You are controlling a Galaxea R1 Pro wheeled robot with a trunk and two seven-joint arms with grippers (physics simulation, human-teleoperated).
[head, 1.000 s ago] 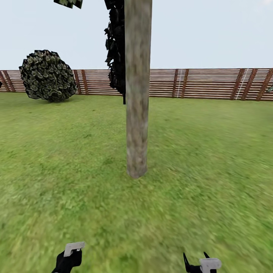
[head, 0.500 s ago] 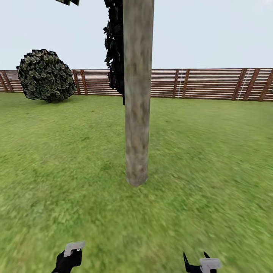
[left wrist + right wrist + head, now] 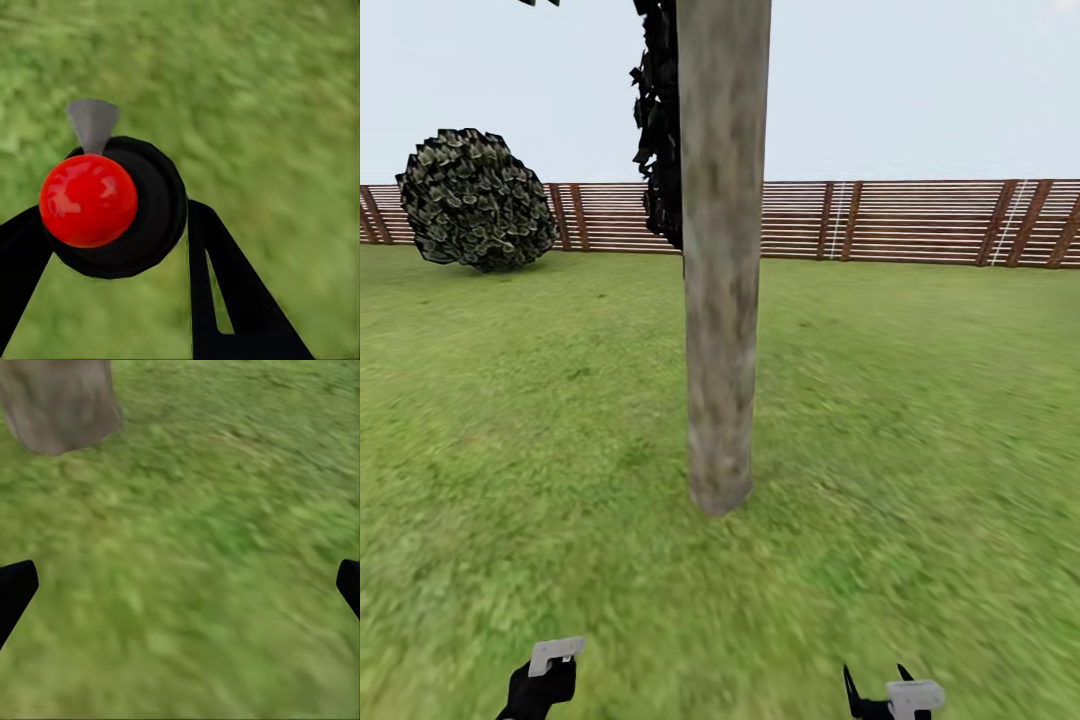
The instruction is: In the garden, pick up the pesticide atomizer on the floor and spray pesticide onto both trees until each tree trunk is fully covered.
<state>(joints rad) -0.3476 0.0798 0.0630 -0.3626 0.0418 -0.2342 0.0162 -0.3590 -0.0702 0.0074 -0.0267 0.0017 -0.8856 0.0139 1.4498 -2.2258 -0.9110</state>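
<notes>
A thick pale tree trunk (image 3: 722,300) rises from the lawn straight ahead of me, and its base (image 3: 60,401) also appears in the right wrist view. In the left wrist view the pesticide atomizer (image 3: 88,201), a black bottle with a red top, sits between the black fingers of my left gripper (image 3: 116,214), which is shut on it. The left gripper (image 3: 545,680) and the right gripper (image 3: 880,700) hang low near the head view's lower edge, short of the trunk. My right gripper (image 3: 184,585) is open over grass with nothing in it. No spray specks are visible.
Green lawn (image 3: 920,420) spreads all around. A reddish-brown slat fence (image 3: 900,220) runs along the back. A round dark bush (image 3: 475,200) stands at the far left by the fence. A near-black leafy tree (image 3: 662,120) is right behind the trunk.
The whole view has shifted: the camera has come closer to the trunk, which looks wider with its base lower in the picture. Both grippers keep their places in the view.
</notes>
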